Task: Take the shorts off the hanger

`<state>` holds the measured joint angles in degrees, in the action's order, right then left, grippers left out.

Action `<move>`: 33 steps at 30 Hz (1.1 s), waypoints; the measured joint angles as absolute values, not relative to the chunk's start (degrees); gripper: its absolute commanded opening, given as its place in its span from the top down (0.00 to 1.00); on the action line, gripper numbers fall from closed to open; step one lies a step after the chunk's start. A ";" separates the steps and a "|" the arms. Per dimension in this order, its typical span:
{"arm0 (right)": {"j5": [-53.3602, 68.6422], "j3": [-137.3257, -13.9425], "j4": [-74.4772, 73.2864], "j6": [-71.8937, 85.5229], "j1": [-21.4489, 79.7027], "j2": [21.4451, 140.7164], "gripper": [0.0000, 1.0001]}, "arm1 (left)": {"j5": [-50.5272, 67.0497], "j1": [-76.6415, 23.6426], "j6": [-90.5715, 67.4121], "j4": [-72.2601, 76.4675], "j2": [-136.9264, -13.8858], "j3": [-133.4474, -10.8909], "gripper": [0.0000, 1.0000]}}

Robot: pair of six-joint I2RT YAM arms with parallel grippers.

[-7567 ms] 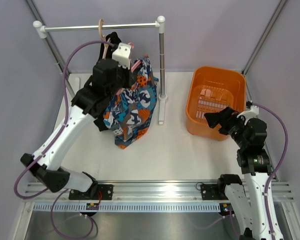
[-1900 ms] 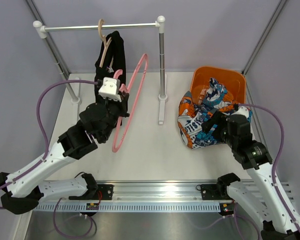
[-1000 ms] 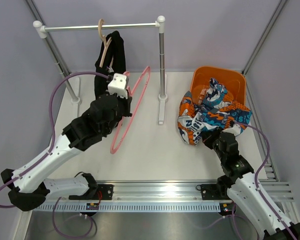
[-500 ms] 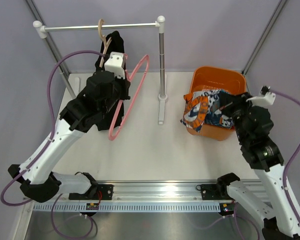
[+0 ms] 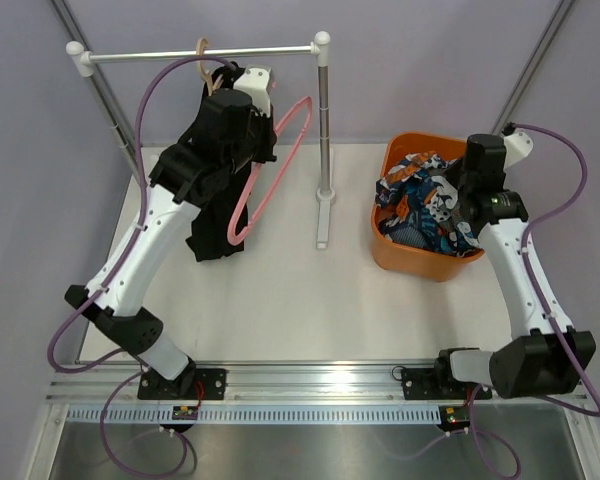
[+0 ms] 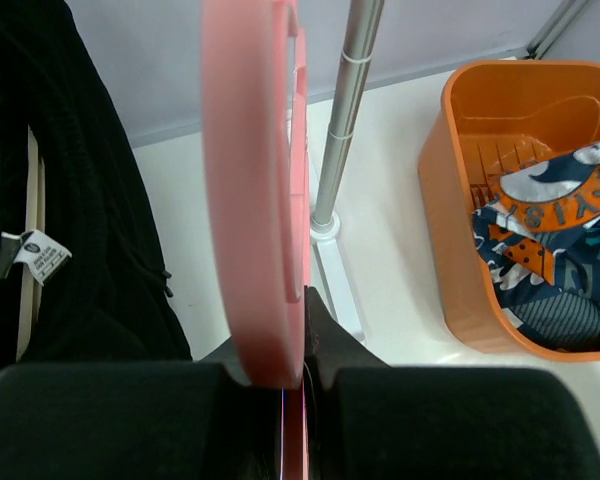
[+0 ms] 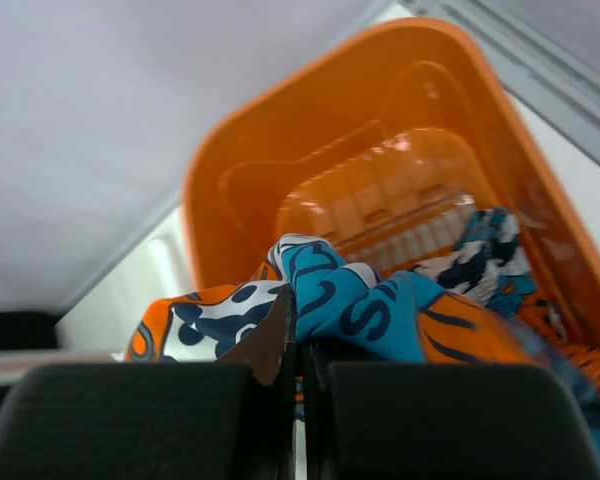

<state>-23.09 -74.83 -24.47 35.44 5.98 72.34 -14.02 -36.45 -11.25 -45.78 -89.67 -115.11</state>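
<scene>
The patterned blue, orange and white shorts (image 5: pixel 425 205) lie bunched inside the orange basket (image 5: pixel 420 262). My right gripper (image 5: pixel 458 195) is shut on a fold of them (image 7: pixel 380 300), its jaws (image 7: pixel 300 350) pinching the cloth above the basket floor. The plain black shorts (image 5: pixel 212 215) hang from a wooden hanger (image 5: pixel 202 50) on the rail and show at the left of the left wrist view (image 6: pixel 80 200). My left gripper (image 5: pixel 268 122) is shut on a bare pink hanger (image 5: pixel 270 160), held tilted just right of the black shorts; its rim (image 6: pixel 255 180) runs up from the jaws (image 6: pixel 302 330).
A white rail (image 5: pixel 200 52) spans the back, held by a metal post (image 5: pixel 324 130) on a white foot between the hangers and the basket. The post (image 6: pixel 345 110) stands close behind the pink hanger. The basket is below the right gripper.
My left gripper lifted the pink hanger up and back toward the rail. My right gripper carried the patterned shorts from the basket's front edge up and into the basket.
</scene>
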 measured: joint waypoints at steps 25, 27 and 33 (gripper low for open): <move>-8.38 -63.16 -15.92 35.81 2.24 90.96 1.00 | -10.02 -26.74 -8.64 -40.56 -105.67 -132.20 1.00; -7.40 -62.41 -15.11 35.88 2.24 90.96 1.00 | -10.04 -26.46 -8.64 -39.40 -106.10 -131.52 1.00; -5.26 -60.86 -12.56 36.05 2.24 91.74 1.00 | -10.07 -26.13 -8.43 -35.03 -107.02 -130.89 1.00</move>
<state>-5.26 -60.86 -12.56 36.05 2.24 91.74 -10.07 -26.13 -8.43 -35.03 -107.02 -130.89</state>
